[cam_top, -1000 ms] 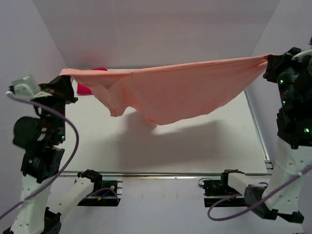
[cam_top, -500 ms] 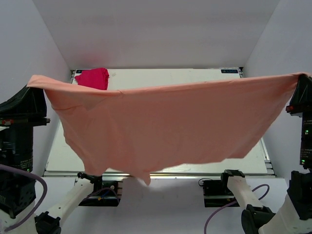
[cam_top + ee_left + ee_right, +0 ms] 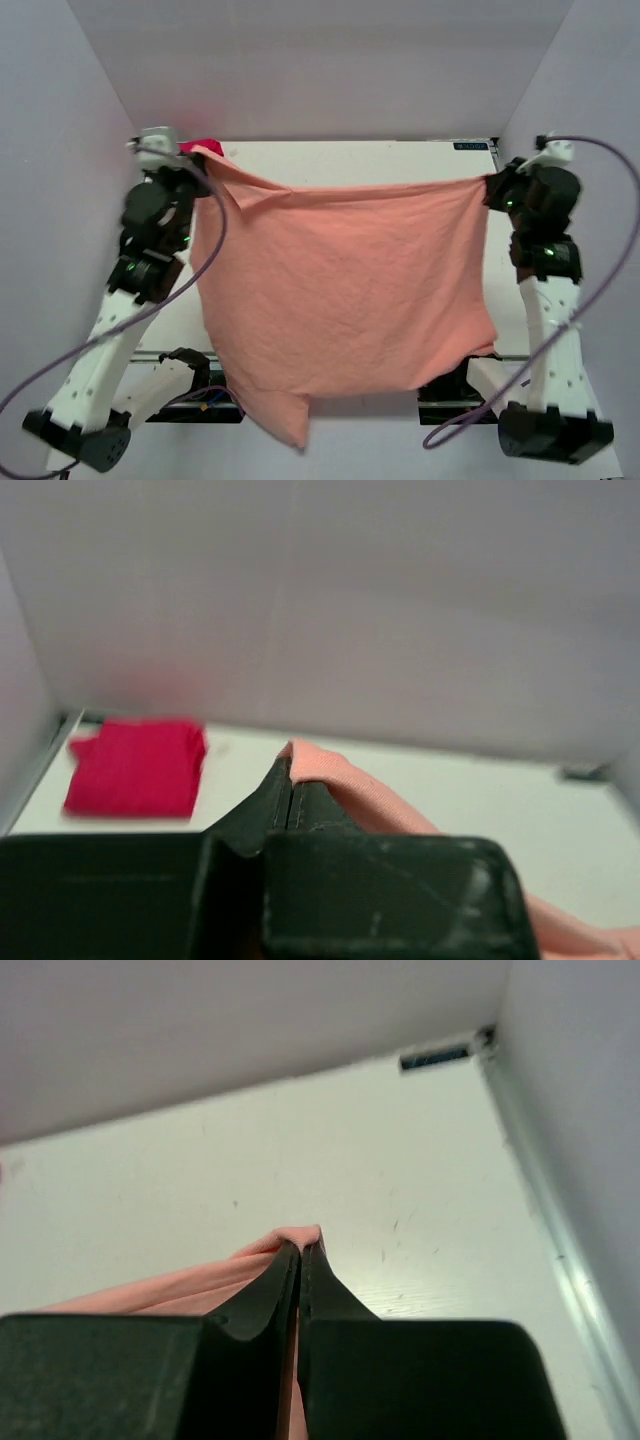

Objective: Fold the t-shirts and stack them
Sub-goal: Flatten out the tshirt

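The salmon pink t-shirt (image 3: 340,290) hangs spread between my two grippers, its lower edge draped past the table's near edge. My left gripper (image 3: 203,153) is shut on its left top corner; the pinched cloth (image 3: 330,770) shows at the fingertips in the left wrist view. My right gripper (image 3: 490,185) is shut on the right top corner, with a fold of cloth (image 3: 295,1235) in the jaws. The magenta-red folded t-shirt (image 3: 135,765) lies at the table's far left corner; in the top view only a sliver of it (image 3: 197,146) shows behind the left gripper.
The white table (image 3: 360,160) is boxed by pale walls at the back and both sides. A metal rail (image 3: 560,1250) runs along its right edge. A dark label (image 3: 472,146) sits at the far right corner.
Both arms have swung down and inward from a high stretched hold. The pink shirt now hangs lower and narrower, and its hem trails over the near edge.
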